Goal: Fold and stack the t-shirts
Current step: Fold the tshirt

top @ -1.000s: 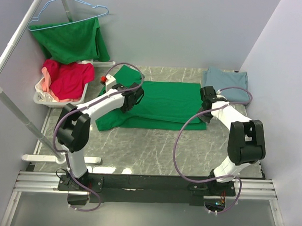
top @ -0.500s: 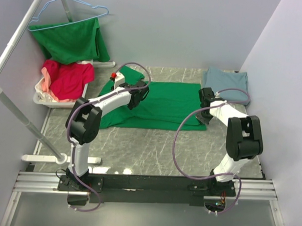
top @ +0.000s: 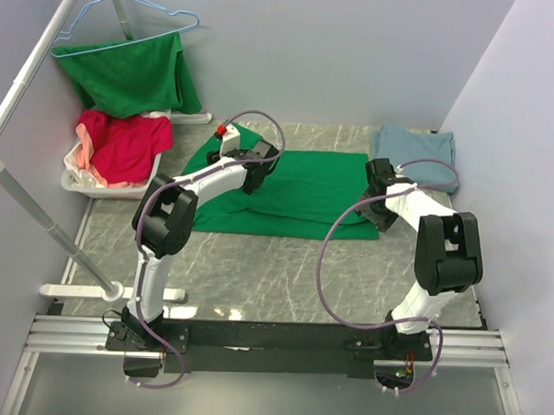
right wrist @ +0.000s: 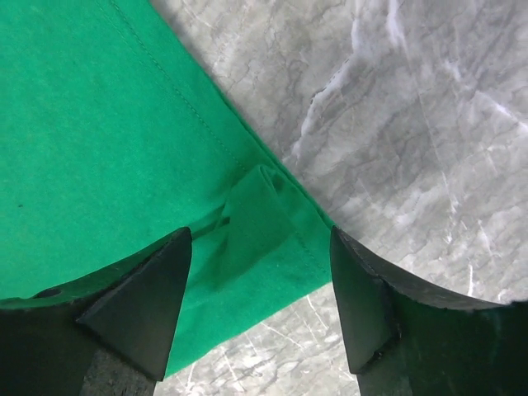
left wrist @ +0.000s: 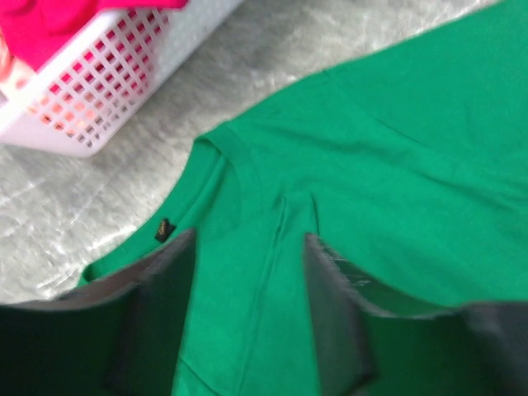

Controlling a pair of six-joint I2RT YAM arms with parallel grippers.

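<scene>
Item: green t-shirt (top: 301, 192), spread flat across the middle of the grey marble counter (top: 274, 272) as a long band running left to right. Its collar (left wrist: 216, 153) points left and its hem lies at the right edge. It appears partly folded lengthwise, not yet a compact packet. Item: left pincer (top: 260, 165), over the collar end of this shirt. The wrist view shows its jaws apart with cloth lying loose between them, nothing clamped. Item: right pincer (top: 381, 175), at the hem end. Its jaws stand wide, and a small turned-over hem corner (right wrist: 260, 214) lies between them, ungripped, at the border of cloth and bare counter. Item: blue-grey t-shirt (top: 418, 145), a folded square at the far right corner of the counter, near the green shirt's hem but apart from it. This looks like the one finished piece and the likely base of the stack. Item: red t-shirt (top: 128, 144) and pink t-shirt (top: 102, 174), heaped unfolded in a white basket (top: 74, 182) at the far left. Item: second green t-shirt (top: 131, 72), draped on a blue hanger (top: 129, 22) above the basket. Status, as judged: one shirt is done and one is mid-fold. Left to do are the crosswise folds on the green shirt, setting it on the blue-grey one, and then the basket and hanger pieces.
</scene>
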